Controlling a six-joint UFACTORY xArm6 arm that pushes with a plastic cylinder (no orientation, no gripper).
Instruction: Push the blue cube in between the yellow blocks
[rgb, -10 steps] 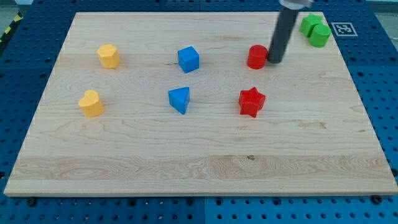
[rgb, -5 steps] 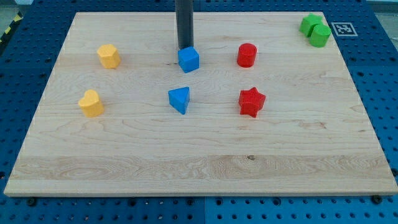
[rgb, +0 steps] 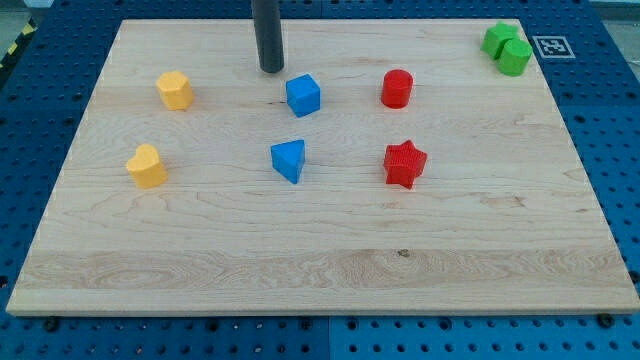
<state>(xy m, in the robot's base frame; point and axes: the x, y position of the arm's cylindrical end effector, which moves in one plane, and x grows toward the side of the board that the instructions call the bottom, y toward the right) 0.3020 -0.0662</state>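
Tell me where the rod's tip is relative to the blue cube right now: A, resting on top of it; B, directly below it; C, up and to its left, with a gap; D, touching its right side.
C: my tip sits toward the view's upper left of the blue cube, with bare wood showing between them.

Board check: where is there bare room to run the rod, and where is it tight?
Open: the wide strip along the view's bottom below the blue wedge and red star; also between the blue cube and the yellow blocks. My tip stands up-left of the cube, apart. Tight: the green blocks in the top-right corner.
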